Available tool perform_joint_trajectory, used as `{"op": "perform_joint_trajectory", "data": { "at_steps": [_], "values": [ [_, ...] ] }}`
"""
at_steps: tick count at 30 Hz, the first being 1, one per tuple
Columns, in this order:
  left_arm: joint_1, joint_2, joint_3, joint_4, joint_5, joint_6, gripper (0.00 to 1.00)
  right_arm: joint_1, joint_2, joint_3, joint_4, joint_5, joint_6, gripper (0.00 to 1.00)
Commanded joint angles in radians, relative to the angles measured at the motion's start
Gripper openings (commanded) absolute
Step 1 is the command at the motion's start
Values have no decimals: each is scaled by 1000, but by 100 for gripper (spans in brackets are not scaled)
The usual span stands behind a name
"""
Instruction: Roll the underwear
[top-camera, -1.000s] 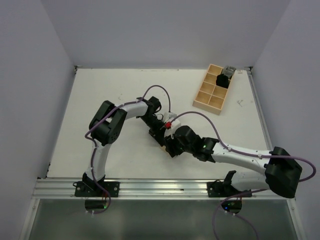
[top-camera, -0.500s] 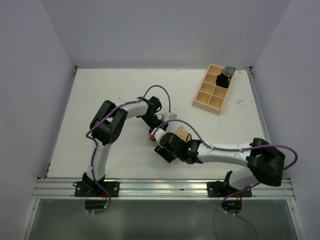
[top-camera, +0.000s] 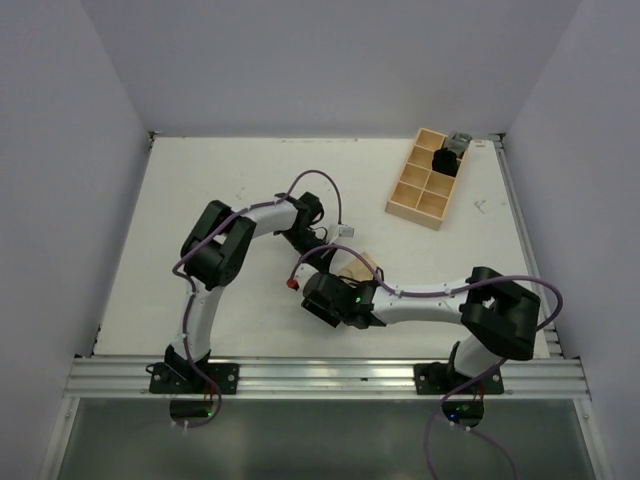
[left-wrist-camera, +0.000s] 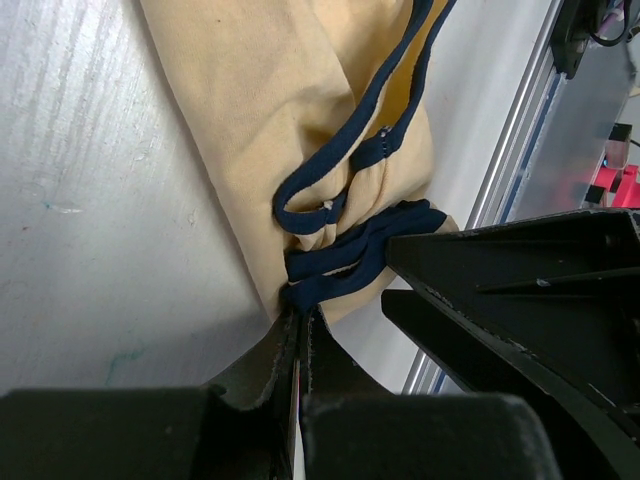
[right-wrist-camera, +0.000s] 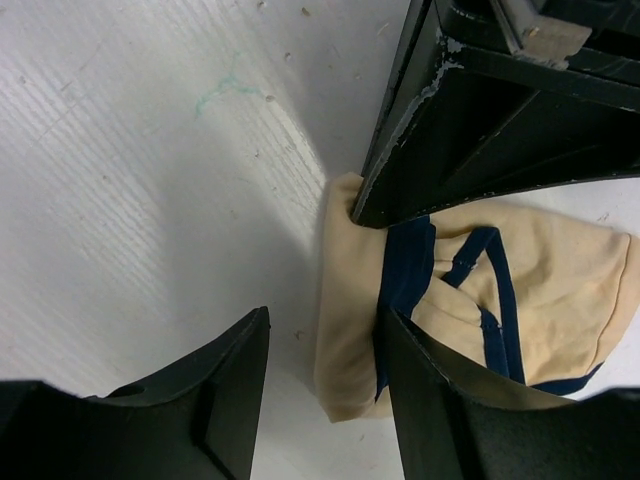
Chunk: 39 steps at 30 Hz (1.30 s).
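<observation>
as the left gripper (left-wrist-camera: 300, 318) is clenched on a fold of the small soft tan-beige fabric underwear (left-wrist-camera: 300, 120) with dark blue trim, this garment lies bunched on the white worktop (top-camera: 200, 200), near its middle, closer to the near edge. the right gripper (right-wrist-camera: 322, 330) hangs just beside it, fingers spread, grasping nothing.
</observation>
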<state>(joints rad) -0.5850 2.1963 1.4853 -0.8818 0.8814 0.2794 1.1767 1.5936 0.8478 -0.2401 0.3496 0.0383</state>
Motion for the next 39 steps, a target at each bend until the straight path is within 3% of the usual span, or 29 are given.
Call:
{"op": "perform_joint_trajectory", "data": {
  "at_steps": [1,25,34,38,39],
  "values": [
    [-3,23,33,3,-16,4,0,5,20,45,-18,69,14,52],
    [-4,22,27,0,-39,-9,0,38,23,74,-65,158,51,52],
    [-3,17,29,12,-30,-22,0,38,92,96,-96,143,80,51],
    [-3,6,27,20,-27,-26,0,38,103,93,-96,121,109,43],
    [-3,2,26,24,-36,-37,0,38,98,89,-94,115,123,35]
  ]
}}
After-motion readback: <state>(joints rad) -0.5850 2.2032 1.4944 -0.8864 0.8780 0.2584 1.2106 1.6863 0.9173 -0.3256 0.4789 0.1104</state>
